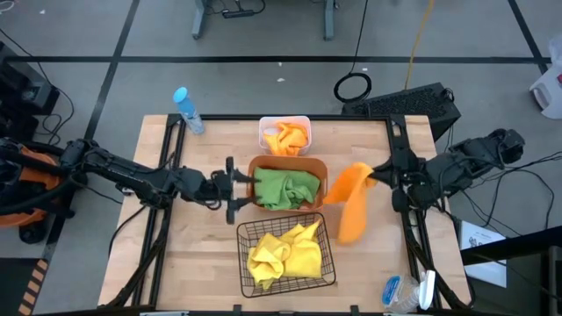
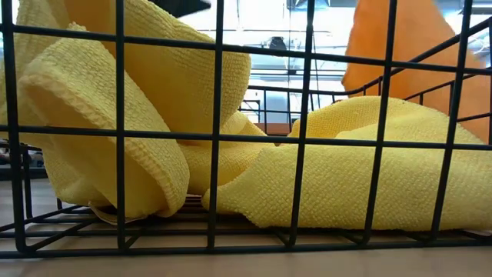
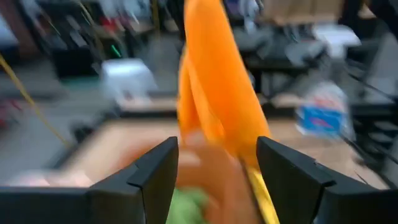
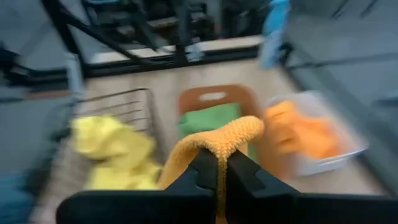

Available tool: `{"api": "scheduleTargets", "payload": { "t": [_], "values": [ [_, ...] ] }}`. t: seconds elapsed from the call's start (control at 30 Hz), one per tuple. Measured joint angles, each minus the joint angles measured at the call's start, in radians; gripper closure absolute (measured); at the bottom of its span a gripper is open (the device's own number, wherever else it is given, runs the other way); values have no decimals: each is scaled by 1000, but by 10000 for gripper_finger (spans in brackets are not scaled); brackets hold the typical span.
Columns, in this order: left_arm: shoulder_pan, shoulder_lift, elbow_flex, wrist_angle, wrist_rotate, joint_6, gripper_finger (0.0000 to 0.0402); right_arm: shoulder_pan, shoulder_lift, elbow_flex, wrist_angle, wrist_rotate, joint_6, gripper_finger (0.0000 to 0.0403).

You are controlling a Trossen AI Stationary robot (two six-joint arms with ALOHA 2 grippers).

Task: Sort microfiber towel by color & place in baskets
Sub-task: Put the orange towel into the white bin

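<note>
My right gripper (image 1: 379,175) hovers right of the orange-brown tub (image 1: 316,165), shut on an orange towel (image 1: 351,206) that also shows in the low view (image 2: 407,46) and the left wrist view (image 3: 211,81). The tub holds green towels (image 1: 285,187). A second orange towel (image 1: 287,138) lies in the white bin (image 1: 263,127) at the far side. Yellow towels (image 1: 283,253) fill the black wire basket (image 1: 330,263) at the near side. My left gripper (image 1: 235,189) is open, level at the tub's left wall, touching nothing. My right gripper pinches the orange towel between its two fingers at a bunched fold (image 4: 219,142), coming level from the table's right. The cloth arches over the fingertips and hangs down slack below them (image 1: 351,230). I cannot tell whether its lower end meets the table.
A blue-capped clear bottle (image 1: 187,110) lies near the far left corner. Small blue and white items (image 1: 406,290) sit at the near right corner. Bare wood shows left of the baskets (image 1: 189,254) and right of the wire basket (image 1: 373,263).
</note>
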Motion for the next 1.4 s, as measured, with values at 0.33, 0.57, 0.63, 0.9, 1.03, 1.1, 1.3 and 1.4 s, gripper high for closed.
{"api": "scheduleTargets", "payload": {
  "t": [0.33, 0.57, 0.63, 0.9, 1.03, 1.1, 1.3, 1.4],
  "values": [
    [207, 2, 263, -178, -70, 5, 178, -57, 3, 113, 20, 167, -140, 403],
    [267, 66, 426, -303, -24, -154, 179, -61, 28, 214, 212, 82, -60, 402],
    [267, 104, 478, -310, -11, -181, 179, -61, 45, 245, 307, 76, -52, 402],
    [243, 282, 752, -314, 67, -299, 177, -74, 161, 343, 663, 82, -51, 402],
    [213, 363, 915, -375, 93, -350, 163, -93, 229, 391, 732, 86, -41, 402],
    [198, 394, 994, -426, 108, -370, 147, -112, 262, 423, 731, 85, -48, 402],
    [166, 473, 1147, -517, 129, -459, 89, -178, 315, 478, 718, 82, -81, 402],
    [154, 498, 1167, -524, 98, -478, 79, -203, 322, 485, 714, 62, -98, 402]
  ]
}}
